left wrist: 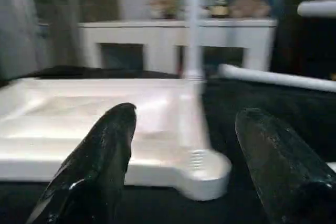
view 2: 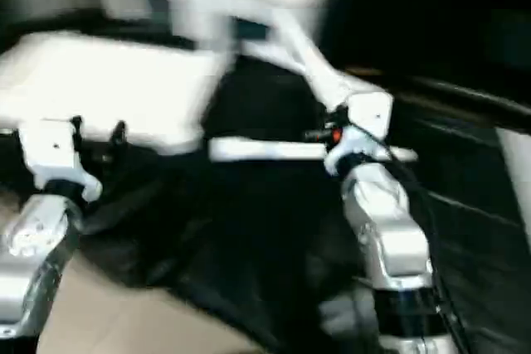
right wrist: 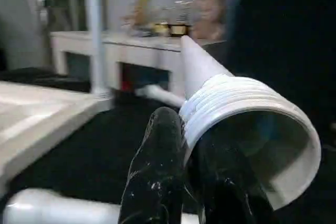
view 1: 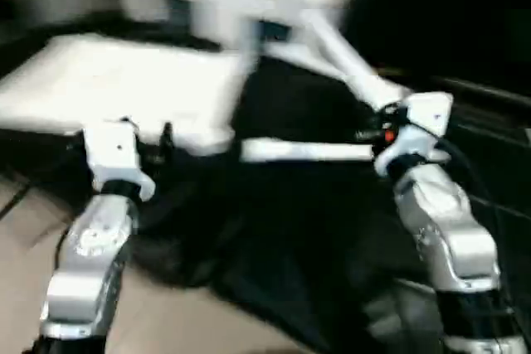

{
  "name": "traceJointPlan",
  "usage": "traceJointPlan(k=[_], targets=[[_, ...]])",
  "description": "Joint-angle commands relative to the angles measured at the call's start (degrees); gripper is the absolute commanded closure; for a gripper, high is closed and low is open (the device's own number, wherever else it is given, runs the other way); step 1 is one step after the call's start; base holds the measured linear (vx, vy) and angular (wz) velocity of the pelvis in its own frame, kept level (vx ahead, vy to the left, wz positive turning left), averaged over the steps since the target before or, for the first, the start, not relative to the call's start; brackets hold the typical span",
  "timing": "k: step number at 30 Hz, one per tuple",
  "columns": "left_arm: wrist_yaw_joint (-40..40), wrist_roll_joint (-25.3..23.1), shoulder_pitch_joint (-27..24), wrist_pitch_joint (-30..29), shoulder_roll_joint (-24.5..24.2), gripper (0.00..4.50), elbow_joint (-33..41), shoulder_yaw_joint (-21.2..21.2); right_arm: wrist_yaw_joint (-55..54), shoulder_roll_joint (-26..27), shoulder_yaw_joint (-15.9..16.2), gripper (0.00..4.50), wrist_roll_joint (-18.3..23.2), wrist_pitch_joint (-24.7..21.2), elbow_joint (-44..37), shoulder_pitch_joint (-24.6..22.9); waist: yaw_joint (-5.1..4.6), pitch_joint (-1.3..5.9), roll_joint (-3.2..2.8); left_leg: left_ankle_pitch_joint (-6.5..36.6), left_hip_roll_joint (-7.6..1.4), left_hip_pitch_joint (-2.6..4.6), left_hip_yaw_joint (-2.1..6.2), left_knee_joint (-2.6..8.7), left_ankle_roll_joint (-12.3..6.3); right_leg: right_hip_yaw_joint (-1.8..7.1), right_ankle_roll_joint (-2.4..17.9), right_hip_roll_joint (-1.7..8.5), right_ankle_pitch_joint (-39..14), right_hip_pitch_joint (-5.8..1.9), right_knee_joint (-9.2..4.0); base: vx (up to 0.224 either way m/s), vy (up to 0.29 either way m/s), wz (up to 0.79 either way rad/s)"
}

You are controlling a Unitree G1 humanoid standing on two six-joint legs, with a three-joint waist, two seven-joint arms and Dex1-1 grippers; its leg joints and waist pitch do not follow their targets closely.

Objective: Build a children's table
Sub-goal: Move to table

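Observation:
The white tabletop (view 1: 124, 80) lies underside up on a black cloth, at the left. One white leg (left wrist: 192, 24) stands upright at its far right corner. My left gripper (view 1: 148, 140) hovers open at the tabletop's near right corner socket (left wrist: 207, 169), fingers (left wrist: 107, 150) apart with nothing between them. My right gripper (view 1: 383, 126) is shut on the threaded wide end of another leg (right wrist: 247, 114), which slants up and away to the left (view 1: 340, 51). A third leg (view 1: 307, 151) lies flat on the cloth between my two arms.
A white cabinet (left wrist: 178, 35) with small objects on top stands behind the work area. The black cloth (view 1: 290, 230) covers the work table under the parts. Bare light floor (view 1: 166, 321) shows at the near left.

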State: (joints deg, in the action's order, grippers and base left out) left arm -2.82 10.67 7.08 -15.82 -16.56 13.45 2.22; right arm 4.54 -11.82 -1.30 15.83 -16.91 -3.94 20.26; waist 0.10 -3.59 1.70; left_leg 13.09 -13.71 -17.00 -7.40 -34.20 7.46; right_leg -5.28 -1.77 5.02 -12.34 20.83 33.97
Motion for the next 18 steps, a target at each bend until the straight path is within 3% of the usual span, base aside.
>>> traceJointPlan(k=[1, 2, 3, 4, 5, 6, 7, 8, 9, 10, 11, 12, 13, 14, 15, 16, 17, 18], targets=[[0.1, -1.6, -0.8, 0.5, 0.2, 1.06, 0.7, 0.0, 1.5, 0.1, 1.0, 4.50, -0.2, -0.1, 1.2, 1.8, 1.08, 3.60, 0.62, 23.6, 3.39, -3.10, -2.08, 3.69, -1.56, 1.52, -2.1, 2.60, -42.8, -4.72, -6.96, 0.057, -0.033, -0.27], [0.0, -1.7, -1.0, 0.5, 0.4, 1.06, 0.8, -0.1, 1.7, 0.0, 1.3, 4.50, -0.5, -0.2, 1.4, 1.9, 1.40, 3.98, 0.55, 18.5, 3.40, -3.64, -1.97, 3.93, -2.23, 1.81, -1.2, 2.59, -39.5, -5.15, -6.38, 0.060, -0.031, -0.13], [-0.1, -2.2, -1.5, 0.5, 0.9, 1.06, 1.3, -0.2, 2.3, 0.0, 1.5, 4.50, 0.3, -2.2, 2.2, 2.3, 1.32, 3.98, 0.55, 16.7, 3.31, -2.86, -2.06, 4.38, -2.67, 1.84, 1.7, 1.68, -34.0, -4.53, -5.97, 0.071, -0.029, 0.05], [-0.2, -2.4, -2.0, 0.5, 1.0, 1.06, 1.7, -0.3, 3.4, -0.5, 2.7, 4.50, -0.2, -2.2, 2.3, 2.3, 2.33, 3.86, 1.54, 13.6, 4.03, -6.91, -0.57, 4.18, -6.61, 0.00, 3.0, 2.68, -28.1, -7.23, -5.26, 0.071, -0.029, 0.05], [-0.3, -2.5, -2.3, 0.5, 1.2, 1.06, 1.9, -0.4, 4.2, -0.9, 3.4, 4.50, -0.7, -1.9, 2.3, 2.3, 2.16, 4.31, 0.30, 12.6, 4.09, -6.16, -0.36, 4.42, -8.19, -0.38, 2.9, 3.07, -26.6, -7.20, -5.47, 0.089, -0.016, 0.38], [-0.6, -2.8, -2.6, 0.5, 1.4, 1.06, 2.2, -0.6, 4.7, -1.2, 3.8, 4.50, -1.1, -1.5, 2.2, 2.2, 1.70, 4.54, 0.44, 9.7, 4.39, -6.01, 0.36, 3.56, -11.91, -1.46, 4.4, 3.29, -23.3, -7.05, -5.53, 0.116, -0.009, 0.69], [-0.7, -3.0, -2.9, 0.5, 1.5, 1.06, 2.4, -0.7, 5.4, -1.0, 3.8, 4.50, -1.0, -1.5, 2.1, 2.0, 1.73, 4.84, 0.11, 6.4, 4.71, -5.65, 0.57, 3.05, -15.06, -2.23, 7.8, 2.92, -19.3, -7.00, -5.58, 0.116, -0.009, 0.69], [-0.8, -3.1, -3.2, 0.5, 1.6, 1.06, 2.6, -0.8, 6.0, -0.9, 3.9, 4.50, -0.8, -1.6, 1.8, 1.8, 1.79, 4.83, 0.03, 4.4, 4.71, -5.76, 0.61, 2.80, -16.56, -2.70, 9.4, 2.72, -17.4, -7.31, -5.47, 0.145, 0.000, 0.74], [-0.9, -3.3, -3.6, 0.5, 1.8, 1.06, 2.9, -0.9, 6.5, -1.0, 4.2, 4.50, -1.0, -1.5, 1.6, 1.6, 2.04, 4.85, -0.64, -0.3, 4.58, -5.06, 1.12, 2.76, -19.43, -4.18, 11.8, 1.96, -14.0, -7.80, -5.30, 0.163, 0.006, 0.63], [-1.2, -4.3, -4.3, 0.1, 2.2, 1.06, 3.6, -1.0, 7.9, -1.0, 4.4, 4.50, -0.7, -1.8, 1.3, 1.3, 2.07, 4.82, -0.58, -5.7, 4.88, -4.91, 1.84, 2.44, -22.01, -5.23, 12.3, 0.96, -11.2, -8.58, -5.06, 0.163, 0.006, 0.63], [-1.3, -4.3, -4.7, 0.0, 2.4, 1.06, 3.9, -0.8, 8.0, -1.1, 4.7, 4.50, -1.2, -1.6, 1.5, 1.2, 2.44, 4.73, -1.36, -8.0, 4.99, -4.07, 2.21, 2.39, -22.99, -5.69, 12.6, 0.54, -10.2, -8.59, -4.88, 0.180, 0.015, 0.60], [-1.3, -4.4, -4.9, -0.1, 2.6, 1.06, 4.1, -0.7, 8.0, -1.2, 4.9, 4.50, -1.6, -1.5, 1.5, 1.2, 2.29, 4.68, -1.74, -12.1, 5.15, -1.46, 3.71, 2.35, -26.33, -6.49, 12.4, -1.25, -8.6, -7.59, -3.90, 0.096, 0.016, 0.34], [-1.4, -4.5, -5.1, -0.3, 2.7, 1.06, 4.2, -0.6, 8.0, -1.1, 4.8, 4.50, -1.7, -1.4, 1.7, 1.2, 1.91, 4.77, -1.69, -15.7, 5.00, 1.73, 6.47, 2.28, -31.49, -6.48, 11.2, -2.93, -8.4, -5.64, -1.91, 0.185, 0.023, 0.67], [-1.7, -5.0, -5.7, -0.6, 2.7, 1.06, 4.6, -0.3, 7.2, -0.1, 3.6, 4.50, -0.7, -1.0, 2.3, 1.3, 1.06, 4.46, -1.28, -17.8, 3.59, 5.03, 10.82, 2.39, -38.17, -5.45, 9.4, -3.24, -11.2, -1.56, 1.73, 0.168, -0.017, 0.63], [-1.7, -5.2, -5.8, -0.6, 2.6, 1.06, 4.7, -0.2, 6.7, 0.4, 2.8, 4.50, -0.3, -0.4, 2.7, 1.5, 0.85, 4.60, -0.94, -19.6, 2.63, 6.54, 13.01, 2.53, -40.70, -4.24, 7.9, -2.84, -12.2, 0.20, 3.22, 0.216, -0.088, 0.84], [-1.7, -5.3, -5.8, -0.8, 2.6, 1.06, 4.7, -0.2, 6.1, 1.1, 1.5, 4.50, 0.8, -0.8, 3.4, 1.9, 0.23, 4.92, -0.36, -25.8, -2.44, 10.41, 13.46, 2.03, -40.14, -0.20, 5.6, 0.02, -12.3, 4.55, 5.42, 0.128, -0.095, 0.51], [-1.8, -5.3, -5.8, -0.9, 2.6, 1.06, 4.7, -0.2, 6.0, 1.2, 1.2, 4.50, 1.1, -0.9, 3.5, 1.9, 0.68, 4.29, 0.62, -25.6, -3.22, 9.13, 13.13, 2.83, -38.73, 1.37, 4.3, 1.27, -10.1, 4.64, 6.13, 0.023, -0.171, 0.23], [-1.5, -5.4, -5.6, -1.1, 2.4, 1.06, 4.8, -0.2, 5.6, 1.2, 0.3, 4.50, 1.3, -1.1, 4.2, 2.5, 2.01, 3.34, 1.79, -16.5, 1.40, 5.24, 8.29, 2.22, -30.05, 4.43, 5.3, 2.87, -1.6, 2.32, 1.53, -0.011, -0.144, 0.23]])
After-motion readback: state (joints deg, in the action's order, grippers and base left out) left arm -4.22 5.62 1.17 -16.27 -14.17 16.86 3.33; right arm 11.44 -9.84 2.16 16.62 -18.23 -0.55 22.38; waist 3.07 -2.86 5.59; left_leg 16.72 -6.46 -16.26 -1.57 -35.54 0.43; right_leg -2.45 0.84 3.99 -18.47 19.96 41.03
